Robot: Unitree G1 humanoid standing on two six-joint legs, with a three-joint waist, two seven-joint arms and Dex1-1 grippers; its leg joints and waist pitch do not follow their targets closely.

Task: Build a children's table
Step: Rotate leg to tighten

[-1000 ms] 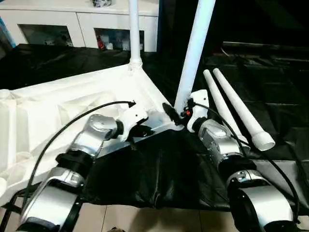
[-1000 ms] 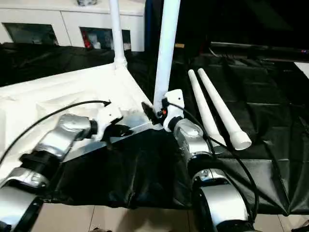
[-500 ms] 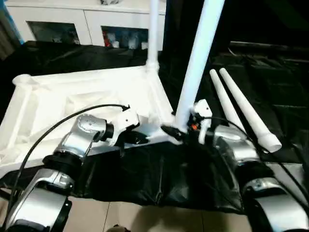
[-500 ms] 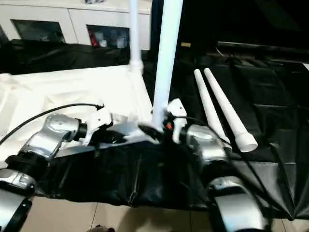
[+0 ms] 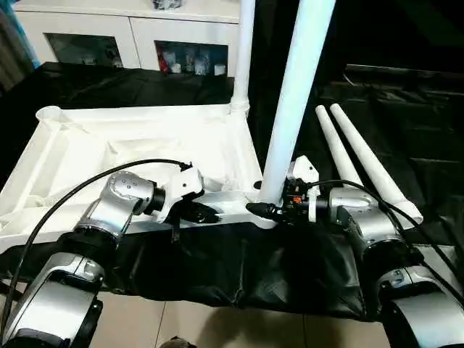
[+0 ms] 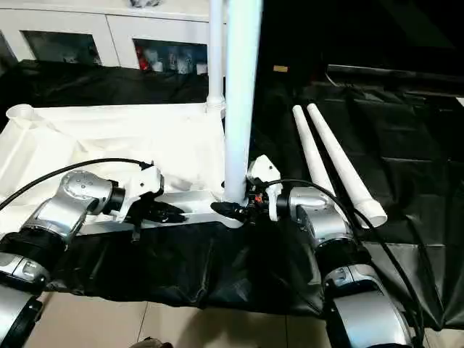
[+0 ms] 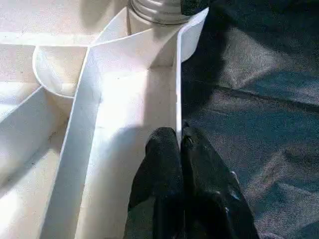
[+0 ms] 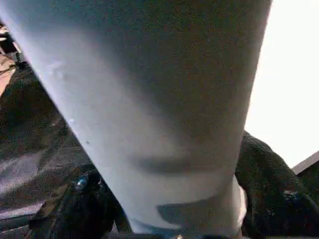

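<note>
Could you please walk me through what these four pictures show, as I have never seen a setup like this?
This is a two-armed humanoid robot building a children's table. The two wide pictures come from a stereo camera on its head, looking down over its silver forearms; the two close-ups come from cameras on its wrists.

The white tabletop lies upside down on a black sheet. Two legs already stand upright in its corners: the near leg and the far leg. Two loose legs lie to the right.

The left gripper is shut on the tabletop's near edge wall, as its wrist view shows. The right gripper sits at the near leg's base, its fingers on either side of it. A white cabinet stands behind.
</note>
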